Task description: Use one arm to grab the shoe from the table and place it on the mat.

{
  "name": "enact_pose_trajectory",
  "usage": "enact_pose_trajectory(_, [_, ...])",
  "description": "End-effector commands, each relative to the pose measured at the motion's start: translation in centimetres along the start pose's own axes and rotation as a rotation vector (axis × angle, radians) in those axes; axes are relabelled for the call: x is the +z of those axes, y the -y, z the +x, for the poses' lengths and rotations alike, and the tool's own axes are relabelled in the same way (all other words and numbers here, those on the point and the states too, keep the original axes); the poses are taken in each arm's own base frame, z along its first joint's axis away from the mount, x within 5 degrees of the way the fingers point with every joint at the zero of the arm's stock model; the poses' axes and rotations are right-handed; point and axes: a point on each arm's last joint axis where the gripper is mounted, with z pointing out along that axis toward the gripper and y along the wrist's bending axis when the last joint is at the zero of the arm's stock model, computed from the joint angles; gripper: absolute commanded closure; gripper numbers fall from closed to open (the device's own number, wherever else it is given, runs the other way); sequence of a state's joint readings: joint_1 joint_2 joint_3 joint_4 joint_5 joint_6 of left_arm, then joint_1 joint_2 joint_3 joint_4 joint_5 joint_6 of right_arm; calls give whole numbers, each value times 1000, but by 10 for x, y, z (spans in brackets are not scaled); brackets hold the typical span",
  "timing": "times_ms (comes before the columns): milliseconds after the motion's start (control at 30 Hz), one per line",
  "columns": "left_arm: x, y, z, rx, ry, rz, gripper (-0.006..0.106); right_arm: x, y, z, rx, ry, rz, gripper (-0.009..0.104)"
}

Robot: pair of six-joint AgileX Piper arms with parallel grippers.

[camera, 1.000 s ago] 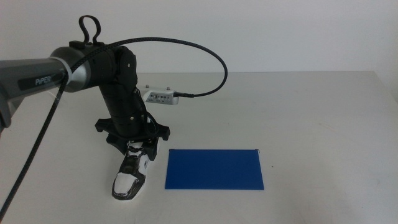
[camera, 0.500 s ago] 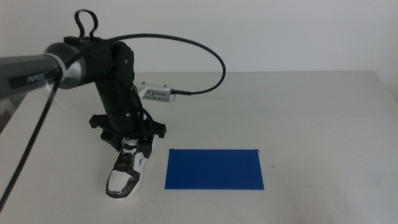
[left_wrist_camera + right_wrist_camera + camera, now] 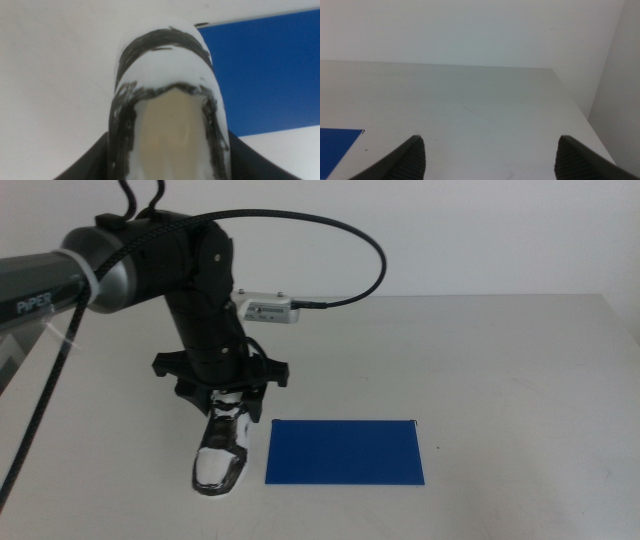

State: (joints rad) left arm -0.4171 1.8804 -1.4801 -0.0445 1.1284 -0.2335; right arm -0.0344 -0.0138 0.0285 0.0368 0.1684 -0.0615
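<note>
The left arm (image 3: 120, 275) reached in over the worktop (image 3: 520, 380), its grey sleeve and black joints bent steeply down so that the left tool (image 3: 228, 402) hung straight over the shoe (image 3: 222, 450). That tool was pinching the shoe at its heel end, one dark jaw on each side of the collar, as the left wrist view confirmed: the shoe filled the gap between the jaws, heel pointing away. The grip at the heel probably let the toe hang free and kept the jaws clear of the mat (image 3: 345, 452) for setting down. Whether the sole was touching the worktop or just off it could not be told.

The shoe was just left of the mat, near its left edge but not on it, its toe toward the camera. It looked soft and rounded, with a glossy white toe cap, black side patches and a pale lining inside the opening. A black cable looped from the arm to a small white camera on its wrist.

The mat was a thin, flat, matte blue rectangle with sharp corners, lying flush on the plain white worktop.

The right tool (image 3: 487, 155) waited right of the mat, its jaws spread with nothing between them.
</note>
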Motion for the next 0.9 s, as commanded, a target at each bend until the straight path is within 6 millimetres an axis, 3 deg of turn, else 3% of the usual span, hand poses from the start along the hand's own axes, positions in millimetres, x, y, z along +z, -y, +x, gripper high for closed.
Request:
enact_pose_trajectory(0, [-33, 10, -1, -14, 90, 25, 102, -3, 1, -11, -21, 108, 12, 29])
enact_pose_trajectory(200, [-42, 38, -3, -24, 96, 44, 102, -3, 1, -11, -21, 108, 12, 29])
enact_pose_trajectory(567, [-32, 108, -22, 98, 46, 63, 102, -3, 1, -11, -21, 108, 12, 29])
enact_pose_trajectory(867, [-24, 121, -26, 116, 32, 104, 102, -3, 1, -11, -21, 108, 12, 29])
